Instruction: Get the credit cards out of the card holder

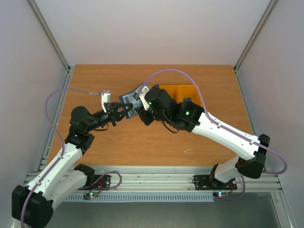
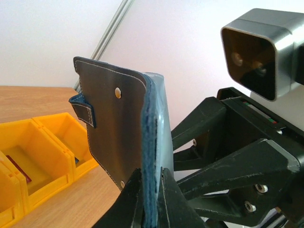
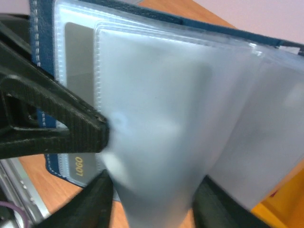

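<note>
Two arms meet above the tabletop (image 1: pixel 142 147): the left gripper (image 2: pixel 151 183) pinches the card holder (image 2: pixel 114 128) by its 9 o'clock edge, upright, presenting its sleeves. The right gripper (image 3: pixel 152 194), half-open, straddles one clear sleeve (image 3: pixel 156 118).

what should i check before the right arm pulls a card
1. left gripper clamped on the card holder, holder upright: ok
2. holder open, clear sleeves fanned toward the right gripper: ok
3. right jaws on either side of one sleeve: ok
4. right jaws closed on that sleeve: cannot tell
5. that sleeve loaded: cannot tell, too blurred
</note>
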You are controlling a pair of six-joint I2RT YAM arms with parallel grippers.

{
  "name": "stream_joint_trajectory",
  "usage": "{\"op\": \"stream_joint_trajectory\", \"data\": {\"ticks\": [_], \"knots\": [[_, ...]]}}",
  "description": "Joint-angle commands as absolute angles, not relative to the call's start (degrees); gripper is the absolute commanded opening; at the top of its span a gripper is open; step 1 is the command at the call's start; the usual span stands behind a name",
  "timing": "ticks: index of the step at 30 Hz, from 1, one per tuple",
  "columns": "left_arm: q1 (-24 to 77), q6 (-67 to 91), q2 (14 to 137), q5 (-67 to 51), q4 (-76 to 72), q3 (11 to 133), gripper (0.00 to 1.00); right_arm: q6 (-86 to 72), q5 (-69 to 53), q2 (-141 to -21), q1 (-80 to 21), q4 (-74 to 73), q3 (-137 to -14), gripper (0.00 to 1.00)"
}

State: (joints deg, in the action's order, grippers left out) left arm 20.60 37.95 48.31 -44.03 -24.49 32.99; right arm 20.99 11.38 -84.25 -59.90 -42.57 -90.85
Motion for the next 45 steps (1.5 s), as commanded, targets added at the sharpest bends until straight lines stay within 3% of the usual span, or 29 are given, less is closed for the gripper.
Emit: {"op": "stream_joint_trajectory", "data": {"ticks": [1,7,17,25,27,30,34,39,45], "knots": [[21.53,39.07,46.32,-48.88,-30.14,33.60,0.00,19.39,16.28,-84.41,-59.33,-37.93,-89.81,0.25],[21.61,39.67,46.40,-48.91,-30.21,33.56,0.00,18.36,15.98,-82.86,-58.79,-37.94,-88.68,0.02],[21.62,40.21,46.47,-49.78,-30.50,33.62,0.24,16.87,-5.19,-75.84,-51.76,-34.05,-82.37,0.01],[21.64,38.93,46.92,-48.05,-27.62,33.66,0.22,17.79,-12.61,-73.93,-49.75,-32.09,-80.95,0.01],[21.62,38.72,47.01,-47.86,-27.26,33.68,0.31,17.84,-12.42,-74.52,-49.76,-32.67,-81.62,0.01],[21.62,38.67,47.00,-48.64,-27.83,33.81,0.52,18.25,-11.54,-75.58,-49.75,-34.59,-82.69,0.01],[21.62,38.59,47.19,-48.67,-27.63,33.87,0.58,19.17,-11.94,-76.62,-49.87,-36.25,-84.04,0.01],[21.62,37.40,47.34,-47.07,-25.28,34.01,0.53,22.14,-12.22,-77.69,-50.73,-38.98,-85.60,0.01],[21.53,35.95,47.43,-47.06,-24.67,33.93,0.02,23.58,-13.94,-75.20,-50.72,-37.05,-82.75,0.01]]}}
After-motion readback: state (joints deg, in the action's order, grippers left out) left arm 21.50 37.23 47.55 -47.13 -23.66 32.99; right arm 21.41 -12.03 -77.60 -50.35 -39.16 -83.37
